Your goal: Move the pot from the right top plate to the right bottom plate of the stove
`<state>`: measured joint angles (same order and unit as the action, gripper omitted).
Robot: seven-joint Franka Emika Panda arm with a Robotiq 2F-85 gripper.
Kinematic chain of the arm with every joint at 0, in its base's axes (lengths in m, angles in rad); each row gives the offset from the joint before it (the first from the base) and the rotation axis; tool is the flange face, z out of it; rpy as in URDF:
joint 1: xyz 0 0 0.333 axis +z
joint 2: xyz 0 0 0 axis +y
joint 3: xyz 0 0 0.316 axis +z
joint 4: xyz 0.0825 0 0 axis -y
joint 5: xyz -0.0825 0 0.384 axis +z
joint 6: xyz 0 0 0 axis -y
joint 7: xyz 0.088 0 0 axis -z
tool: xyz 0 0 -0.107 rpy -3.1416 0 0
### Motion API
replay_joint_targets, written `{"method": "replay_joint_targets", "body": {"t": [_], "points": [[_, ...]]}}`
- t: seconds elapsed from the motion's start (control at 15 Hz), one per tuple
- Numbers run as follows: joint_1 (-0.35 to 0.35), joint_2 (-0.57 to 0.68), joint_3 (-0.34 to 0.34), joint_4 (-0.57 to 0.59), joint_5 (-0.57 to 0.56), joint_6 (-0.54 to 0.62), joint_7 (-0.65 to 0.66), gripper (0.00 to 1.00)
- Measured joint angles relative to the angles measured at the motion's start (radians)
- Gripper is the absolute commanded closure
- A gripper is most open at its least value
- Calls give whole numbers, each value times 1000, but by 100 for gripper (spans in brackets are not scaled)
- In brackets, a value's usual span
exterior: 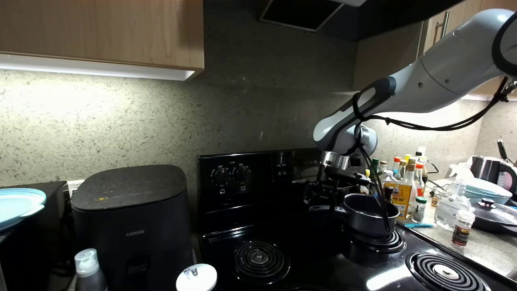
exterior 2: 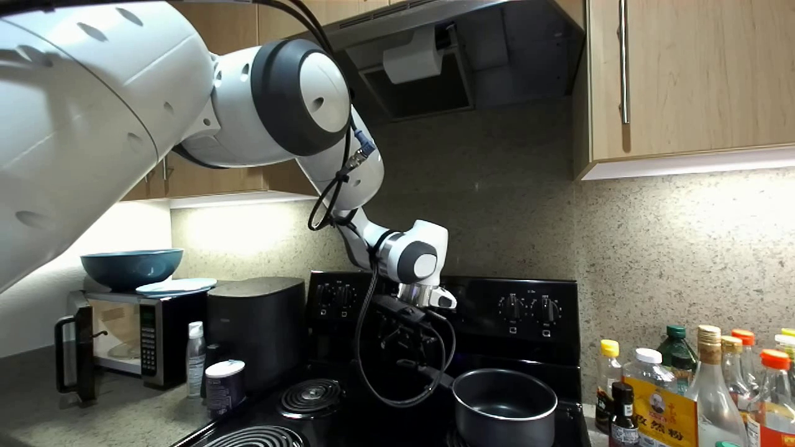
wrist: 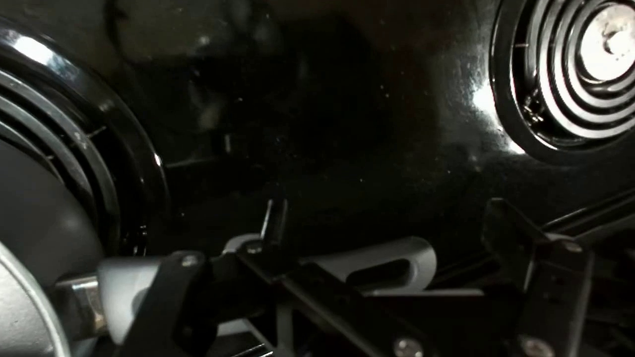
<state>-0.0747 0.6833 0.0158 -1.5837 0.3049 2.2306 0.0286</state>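
- Wrist view: the gripper [wrist: 387, 215] stands wide and holds nothing, its jaws over the handle [wrist: 422, 260] of the pot [wrist: 37, 208]. To my eye the handle runs roughly from finger to finger, so closing like this might shove the pot or slip along it rather than grip; I'd want the wrist turned first. Only a slice of the pot shows, and I can't tell whether a finger touches the handle.
- In an exterior view the pot sits on the right top plate [exterior: 387, 245], with the right bottom plate [exterior: 446, 271] nearer and partly cut off. A cable [exterior: 434, 128] from the arm crosses the pot here; should it snag on the rim, a lift could tip the load. The fingers melt into the black stove [exterior: 317, 260].
- In an exterior view the bottles [exterior 2: 711, 379] stand near the pot, so a wide swing that way could knock them over. The cable's loop hangs before the gripper, the pot's base meets the lower edge, and the right bottom plate is out of sight.
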Motion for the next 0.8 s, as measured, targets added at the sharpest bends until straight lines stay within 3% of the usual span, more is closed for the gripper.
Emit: {"method": "replay_joint_targets", "body": {"t": [0.47, 0.8], "points": [[-3, 3, 3, 3, 7, -2, 8, 0], [-44, -5, 73, 33, 79, -138, -48, 0]]}}
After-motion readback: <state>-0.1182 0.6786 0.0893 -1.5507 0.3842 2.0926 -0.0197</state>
